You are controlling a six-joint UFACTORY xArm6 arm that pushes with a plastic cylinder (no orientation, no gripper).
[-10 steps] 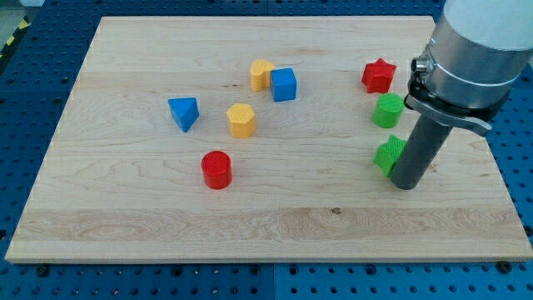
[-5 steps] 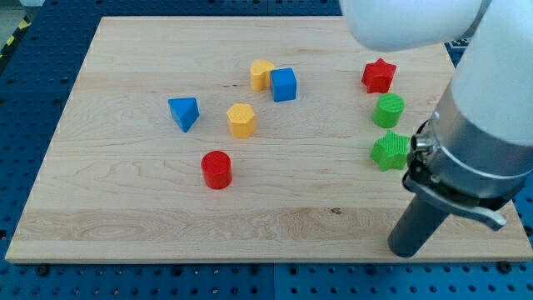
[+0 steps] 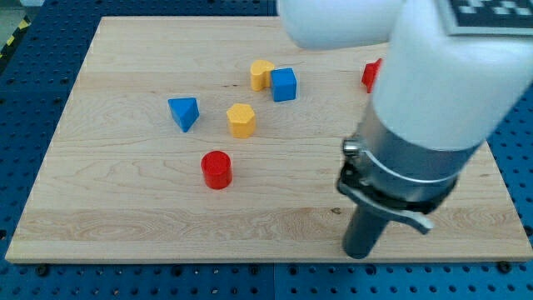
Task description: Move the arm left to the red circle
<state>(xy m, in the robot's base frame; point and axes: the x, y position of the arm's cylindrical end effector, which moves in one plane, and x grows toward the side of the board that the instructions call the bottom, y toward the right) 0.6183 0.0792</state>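
My tip near board's bottom edge, well right of red circle.

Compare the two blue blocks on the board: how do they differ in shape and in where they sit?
The blue cube has square faces; the blue triangle block is a wedge narrowing to a point. The blue cube sits nearer the view's top and right, close beside a yellow block; the blue triangle block sits further left, apart from its neighbours. Both are the same blue, lie on the wooden board, and are far from my tip.
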